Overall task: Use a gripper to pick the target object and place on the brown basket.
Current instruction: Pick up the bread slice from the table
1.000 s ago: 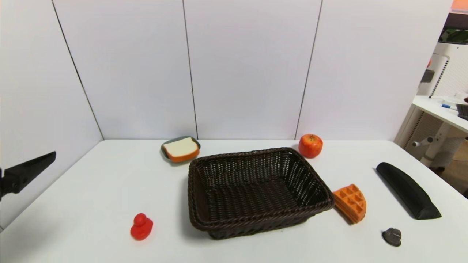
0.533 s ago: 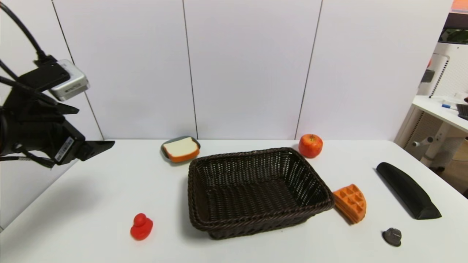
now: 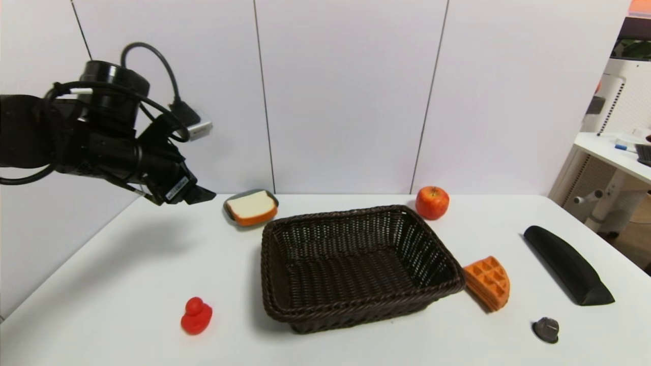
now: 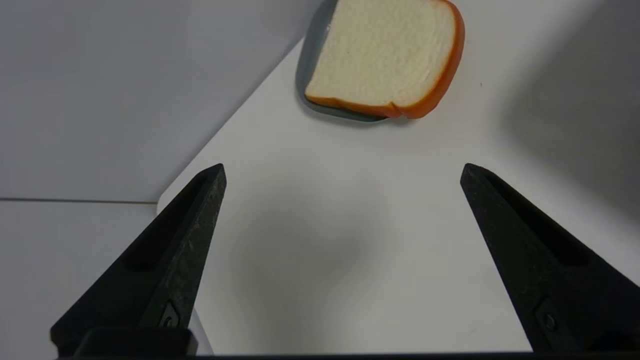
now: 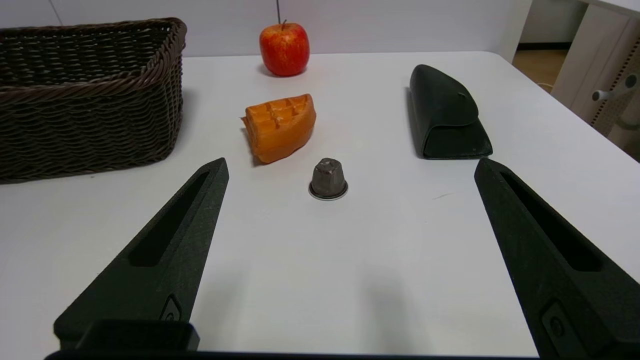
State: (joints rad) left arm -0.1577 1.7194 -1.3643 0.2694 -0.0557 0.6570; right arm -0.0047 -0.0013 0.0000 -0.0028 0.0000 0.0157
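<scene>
The toy bread slice (image 3: 250, 206), cream with an orange-brown crust, lies on a small grey dish (image 3: 228, 208) at the back of the table, just beyond the far left corner of the brown wicker basket (image 3: 356, 300). My left gripper (image 3: 203, 194) hangs in the air a little to the left of the bread, above the table, its jaws wide open and empty. In the left wrist view the bread (image 4: 385, 55) lies ahead of the open gripper (image 4: 342, 172). My right gripper (image 5: 350, 167) is open and empty, low over the table's front right, outside the head view.
A red toy duck (image 3: 196, 316) sits front left. A red apple (image 3: 432, 202) stands behind the basket. An orange waffle wedge (image 3: 488, 282), a grey capsule (image 3: 545, 329) and a black case (image 3: 567, 264) lie to the right. White walls close the back and left.
My left arm has swung down and in from the left edge, toward the bread on the dish. Nothing on the table has moved.
</scene>
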